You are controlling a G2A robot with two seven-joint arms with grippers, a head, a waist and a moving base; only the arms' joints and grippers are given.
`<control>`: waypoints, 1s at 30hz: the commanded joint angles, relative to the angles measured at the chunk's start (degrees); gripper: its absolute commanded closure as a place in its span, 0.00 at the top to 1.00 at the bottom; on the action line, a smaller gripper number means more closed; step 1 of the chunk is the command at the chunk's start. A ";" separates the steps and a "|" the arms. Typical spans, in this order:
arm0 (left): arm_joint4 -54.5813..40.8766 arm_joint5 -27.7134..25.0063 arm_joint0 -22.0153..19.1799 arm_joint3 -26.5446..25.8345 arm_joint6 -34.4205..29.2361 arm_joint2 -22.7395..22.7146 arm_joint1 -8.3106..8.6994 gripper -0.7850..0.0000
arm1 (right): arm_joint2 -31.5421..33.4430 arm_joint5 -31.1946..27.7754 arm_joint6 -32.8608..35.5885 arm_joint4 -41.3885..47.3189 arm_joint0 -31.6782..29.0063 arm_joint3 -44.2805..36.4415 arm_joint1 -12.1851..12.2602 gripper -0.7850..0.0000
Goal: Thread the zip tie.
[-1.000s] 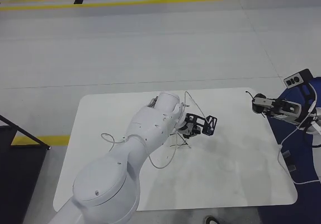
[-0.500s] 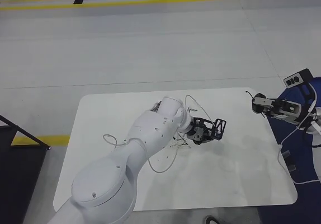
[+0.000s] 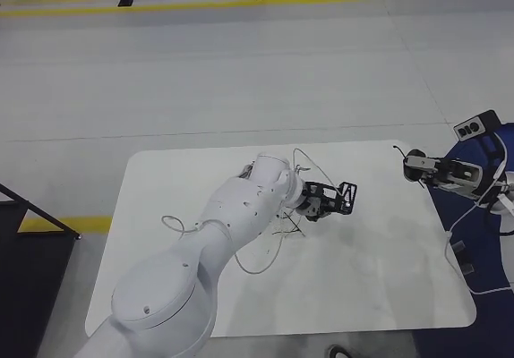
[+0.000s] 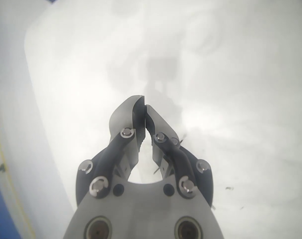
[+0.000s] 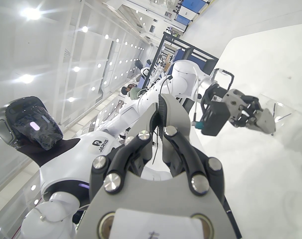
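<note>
Zip tie, a thin black plastic strip (image 5: 153,151), is pinched between the closed fingers of the right gripper (image 5: 160,100) at the rounded white table's (image 3: 400,268) right edge. Left gripper (image 4: 144,104), fingers pressed together on nothing, hangs over the table's middle.

Holds the left arm (image 3: 239,206) stretched forward and to the right, wrist bent, with the left gripper (image 4: 144,106) angled downward and its fingertips pressed together. Holds the right arm (image 3: 458,174) far out to the right, with the right gripper (image 5: 161,100) turned back toward the left one, well apart from it, pinched on a thin black zip tie (image 5: 154,150).
</note>
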 commanded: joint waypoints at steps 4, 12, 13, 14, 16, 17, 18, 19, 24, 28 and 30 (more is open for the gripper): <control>-4.25 0.44 0.99 -0.74 -14.43 -2.10 -0.28 0.00 | 0.00 0.00 0.00 0.00 0.00 0.00 0.00 0.00; -8.29 0.62 1.71 -4.78 -25.71 -4.51 0.12 0.00 | 0.00 0.00 0.00 0.00 0.00 0.00 0.00 0.00; -8.67 0.29 1.87 -5.60 -26.17 -4.78 0.28 0.00 | 0.00 0.00 0.00 0.00 0.00 0.00 0.00 0.00; -8.82 0.02 1.96 -6.16 -26.70 -4.99 0.50 0.00 | 0.00 0.00 0.00 0.00 0.00 0.00 0.00 0.00; -8.58 -0.34 2.21 -7.36 -28.40 -5.15 0.92 0.00 | 0.00 0.00 0.00 0.00 0.00 0.00 0.00 0.00; -8.35 -0.78 2.50 -7.87 -29.29 -5.13 1.14 0.00 | 0.00 0.00 0.00 0.00 0.00 0.00 0.00 0.00; -8.40 -1.03 2.74 -7.87 -30.49 -5.29 1.38 0.00 | 0.00 0.00 0.00 0.00 0.00 0.00 0.00 0.00; -8.91 -0.56 2.86 -7.90 -31.40 -5.74 1.62 0.00 | 0.00 0.00 0.00 0.00 0.00 0.00 0.00 0.00; -10.00 -1.03 3.49 -9.97 -33.99 -7.43 3.27 0.00 | 0.00 0.00 0.00 0.00 0.00 0.00 0.00 0.00; -11.18 -2.87 4.40 -13.29 -36.87 -8.91 4.79 0.00 | 0.00 0.00 0.00 0.00 0.00 0.00 0.00 0.00; -11.48 -3.11 5.01 -15.60 -39.02 -9.55 5.49 0.00 | 0.00 0.00 0.00 0.00 0.00 0.00 0.00 0.00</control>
